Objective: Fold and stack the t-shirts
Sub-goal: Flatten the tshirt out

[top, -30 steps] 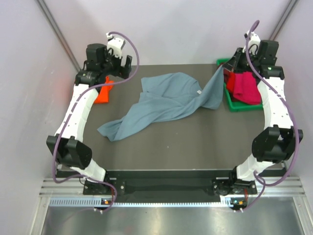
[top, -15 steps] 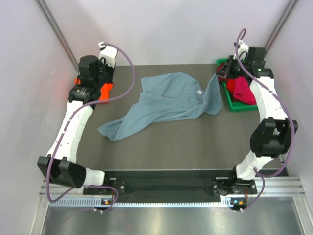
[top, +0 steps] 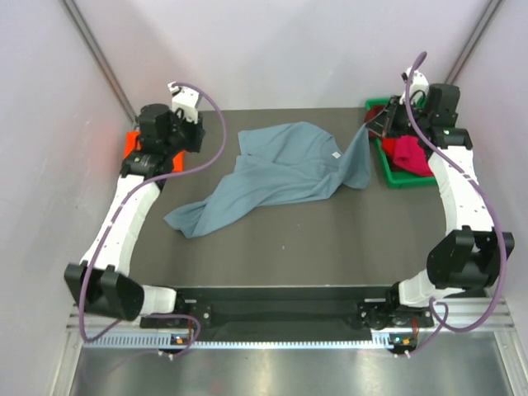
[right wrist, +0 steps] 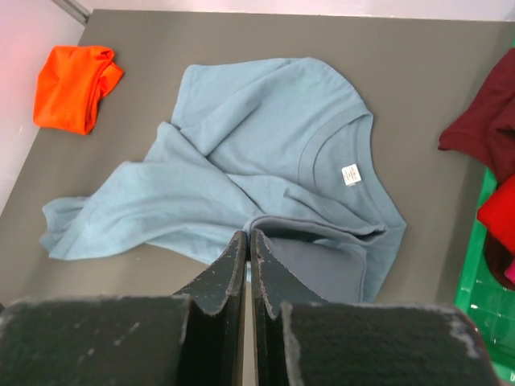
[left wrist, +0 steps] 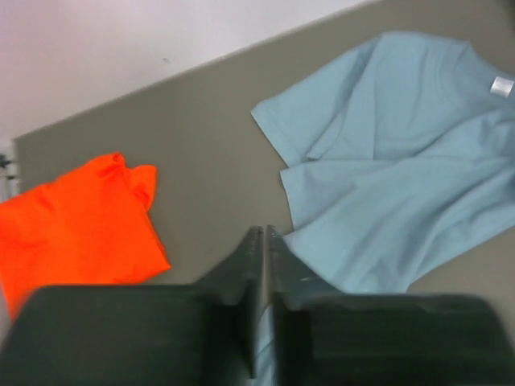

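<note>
Big blue-grey t-shirt (top: 280, 169) in the middle of the desk (top: 330, 239), not folded — crumpled, with bumps and creases all over. Neck end at the right side, small white tag (right wrist: 350, 174) just inside the neck hole. One long floppy bit out toward the near left. Right-hand edge up off the desk, rising to a point at the right claw (right wrist: 245, 237).

Right claw: fingers pressed together, clamped on that raised edge of the blue-grey t-shirt, with the darker inside of the cloth just under the tips. High over the far right of the desk, next to the green bin (top: 404, 180).

Orange t-shirt (left wrist: 76, 221) in a small, roughly folded bundle at the far left corner of the desk, well apart from the blue-grey one, with bare desk between. Mostly hidden under the left arm (top: 124, 214) in the top view.

Left claw (left wrist: 263, 235): fingers close together, only a thin crack between them, nothing in the grip. Up in the air over the bare strip between the orange t-shirt and the blue-grey one, touching neither.

Pink-red t-shirt (top: 412, 155) bunched up inside the green bin at the far right edge. Dark red t-shirt (right wrist: 483, 112) beside it, spilling over the bin's side toward the desk. A bit of bright red cloth (right wrist: 500, 211) in the bin too — hard to tell whether a shirt of its own.
</note>
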Available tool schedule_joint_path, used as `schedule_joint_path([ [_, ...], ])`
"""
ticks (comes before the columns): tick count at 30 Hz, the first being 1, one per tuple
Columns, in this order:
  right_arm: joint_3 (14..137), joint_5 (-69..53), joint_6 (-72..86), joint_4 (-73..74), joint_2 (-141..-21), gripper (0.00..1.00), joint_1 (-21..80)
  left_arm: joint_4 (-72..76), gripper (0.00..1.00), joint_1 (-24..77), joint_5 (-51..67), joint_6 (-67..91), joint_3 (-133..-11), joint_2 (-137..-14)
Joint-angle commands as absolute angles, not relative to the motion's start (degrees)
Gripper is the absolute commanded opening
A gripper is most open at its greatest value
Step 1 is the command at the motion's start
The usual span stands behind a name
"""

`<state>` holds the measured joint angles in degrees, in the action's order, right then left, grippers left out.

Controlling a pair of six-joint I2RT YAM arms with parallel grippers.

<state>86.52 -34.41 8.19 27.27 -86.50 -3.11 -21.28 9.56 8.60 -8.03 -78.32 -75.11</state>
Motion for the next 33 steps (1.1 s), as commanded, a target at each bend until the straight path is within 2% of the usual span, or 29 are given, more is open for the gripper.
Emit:
schedule_joint_path([
  [1, 85.5, -35.4, 8.7, 24.4, -83.7, 0.00, -2.7, -18.4, 0.00, 9.5, 13.8, -3.3, -78.7, -81.7],
  [3, 84.7, -35.1, 8.4, 24.4, -83.2, 0.00, -2.7, -16.7, 0.00, 9.5, 16.3, -1.0, -79.3, -85.3],
  [4, 84.4, -34.9, 8.4, 24.4, -83.1, 0.00, -2.7, -15.6, 0.09, 9.5, 19.3, -0.8, -79.5, -86.6],
  [5, 84.4, -34.7, 8.4, 24.3, -83.1, 0.00, -2.7, -15.1, 0.46, 9.5, 20.4, -0.2, -79.7, -87.7],
  [6, 84.5, -34.6, 8.4, 24.5, -83.2, 0.00, -2.7, -14.2, 0.64, 9.5, 22.0, 2.3, -80.6, -90.2],
  [7, 84.7, -34.5, 8.2, 24.5, -83.4, 0.00, -2.7, -14.0, 0.96, 9.5, 23.5, 3.2, -81.2, -91.5],
  [8, 85.0, -34.4, 7.8, 24.5, -83.6, 0.00, -2.7, -14.1, 0.99, 9.5, 24.4, 4.1, -82.0, -95.0],
  [11, 85.5, -33.0, 7.4, 24.4, -84.2, 0.00, -2.7, -17.9, 0.99, 9.3, 27.1, 4.5, -88.7, -101.4],
  [15, 85.3, -32.6, 5.5, 25.5, -85.7, 0.00, -2.7, -27.8, 0.99, 7.1, 31.5, 5.9, -106.5, -116.8],
  [17, 85.3, -32.1, 4.1, 26.7, -86.5, 0.00, -2.7, -27.3, 0.99, 6.3, 34.2, 7.6, -108.3, -120.0],
  [25, 88.7, -30.7, 0.9, 29.8, -89.6, 0.00, -2.5, -26.0, 0.99, 6.0, 32.7, 8.6, -113.8, -125.5],
  [28, 89.1, -30.2, 0.9, 30.0, -90.4, 0.00, -2.5, -25.8, 0.93, 6.0, 33.6, 8.0, -113.9, -126.7],
  [33, 88.2, -29.4, 1.1, 29.2, -90.6, 0.00, -2.5, -26.4, 0.78, 5.9, 35.1, 5.4, -113.6, -129.3],
])
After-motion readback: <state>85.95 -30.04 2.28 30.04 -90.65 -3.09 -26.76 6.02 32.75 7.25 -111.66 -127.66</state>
